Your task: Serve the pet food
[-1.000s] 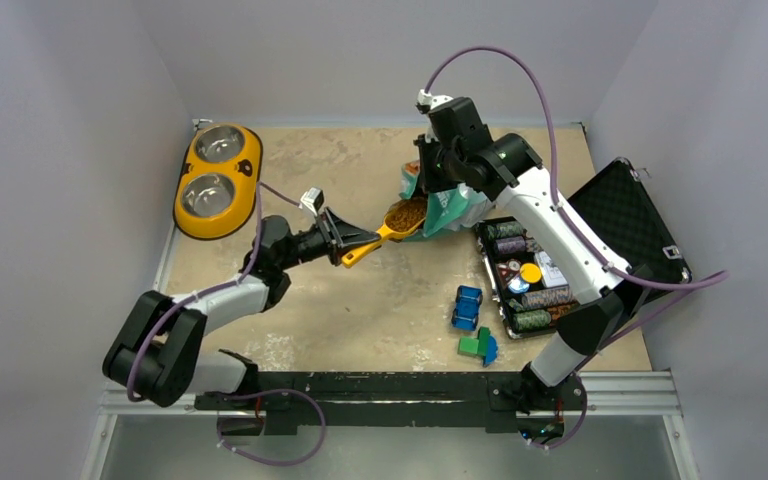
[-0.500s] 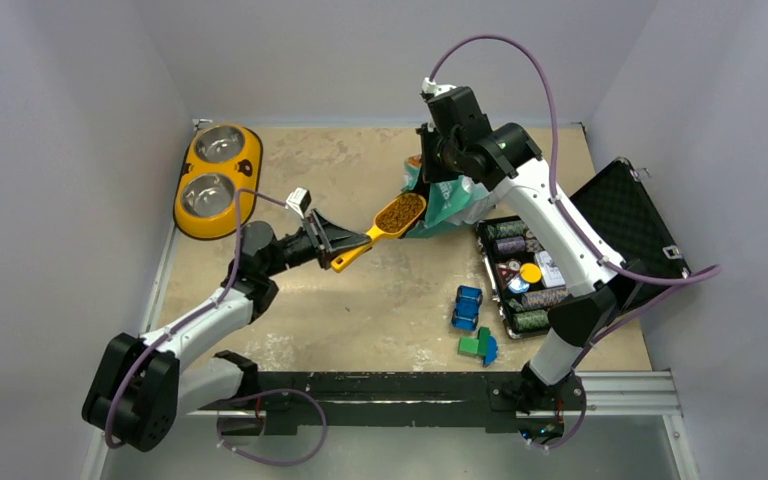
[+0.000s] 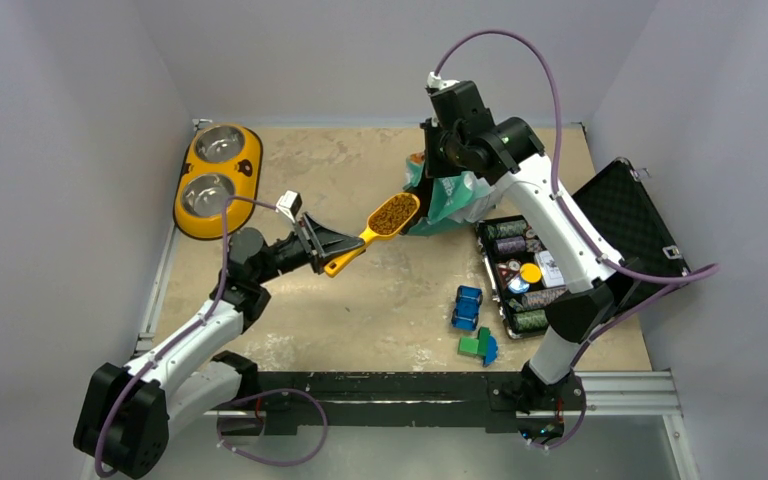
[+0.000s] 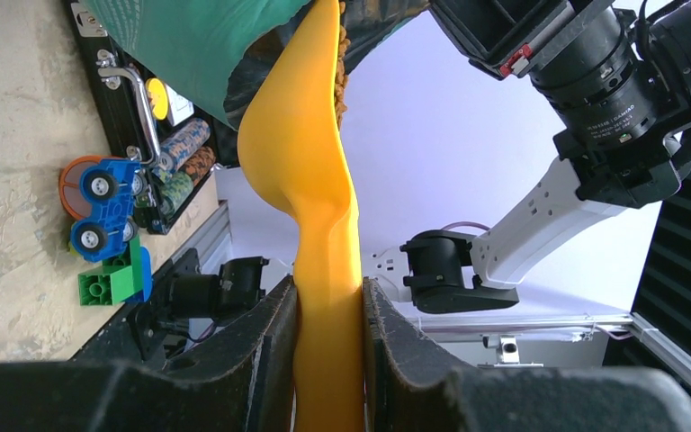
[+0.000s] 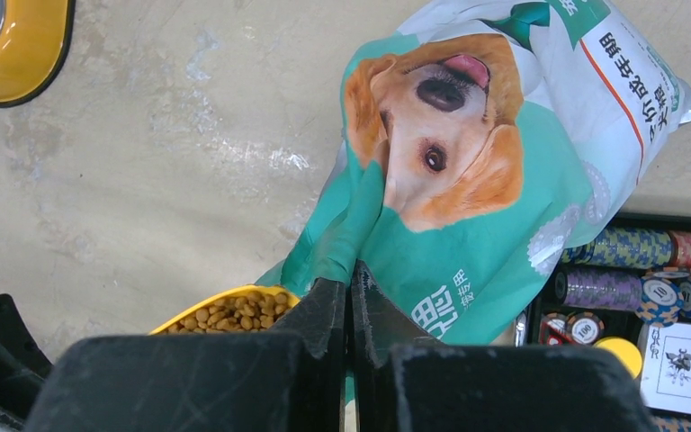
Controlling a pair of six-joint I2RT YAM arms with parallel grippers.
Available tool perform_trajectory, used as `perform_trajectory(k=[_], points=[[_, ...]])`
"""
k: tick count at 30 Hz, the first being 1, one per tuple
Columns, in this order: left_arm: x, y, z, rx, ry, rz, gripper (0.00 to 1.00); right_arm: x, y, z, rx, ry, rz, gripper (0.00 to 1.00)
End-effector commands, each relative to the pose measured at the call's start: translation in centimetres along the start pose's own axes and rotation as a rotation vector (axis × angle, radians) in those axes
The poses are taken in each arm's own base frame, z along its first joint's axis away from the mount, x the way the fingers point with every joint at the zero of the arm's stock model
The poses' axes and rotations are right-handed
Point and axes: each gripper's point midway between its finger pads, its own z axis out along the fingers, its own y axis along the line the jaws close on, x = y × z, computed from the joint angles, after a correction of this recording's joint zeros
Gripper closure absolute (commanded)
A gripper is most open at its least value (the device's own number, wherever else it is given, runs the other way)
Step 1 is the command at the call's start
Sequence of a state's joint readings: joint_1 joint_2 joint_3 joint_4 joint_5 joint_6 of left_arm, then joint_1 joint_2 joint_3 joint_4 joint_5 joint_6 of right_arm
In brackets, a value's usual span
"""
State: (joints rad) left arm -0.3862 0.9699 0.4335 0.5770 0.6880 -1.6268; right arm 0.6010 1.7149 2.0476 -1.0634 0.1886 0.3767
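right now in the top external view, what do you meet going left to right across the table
yellow double bowl → left claw → yellow scoop of kibble → teal bag → blue toy car → black case of poker chips

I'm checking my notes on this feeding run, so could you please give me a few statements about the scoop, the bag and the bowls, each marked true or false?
1. The left gripper is shut on the handle of the yellow scoop. True.
2. The scoop is empty. False: it holds brown kibble.
3. The right gripper pinches the edge of the teal bag. True.
4. Kibble already fills both bowls of the yellow double feeder. False: both steel bowls look empty.
5. The scoop hangs directly over the feeder. False: it is beside the bag, well to the right of the feeder.
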Motion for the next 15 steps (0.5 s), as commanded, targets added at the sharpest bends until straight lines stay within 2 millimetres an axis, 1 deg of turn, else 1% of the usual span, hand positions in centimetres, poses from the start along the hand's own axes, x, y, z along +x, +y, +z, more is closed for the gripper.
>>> perform_trajectory(k=[1,7,10,15], points=[[-0.4,-2.3,-0.1,0.081,-0.021,0.070,1.00,-4.8,0.7,-3.2,-0.045,-0.169,0.056,1.00],[0.0,-4.3,-0.5,0.135,-0.016,0.118,1.00,-4.5,-0.4,-2.4,0.025,-0.128,0.077,1.00],[0.0,-4.8,-0.6,0.154,-0.016,0.127,1.00,-4.0,-1.3,-1.9,0.065,-0.092,0.094,1.00],[-0.1,-6.2,-0.9,0.196,-0.024,0.142,1.00,-3.2,-2.7,-1.2,0.114,-0.057,0.121,1.00]])
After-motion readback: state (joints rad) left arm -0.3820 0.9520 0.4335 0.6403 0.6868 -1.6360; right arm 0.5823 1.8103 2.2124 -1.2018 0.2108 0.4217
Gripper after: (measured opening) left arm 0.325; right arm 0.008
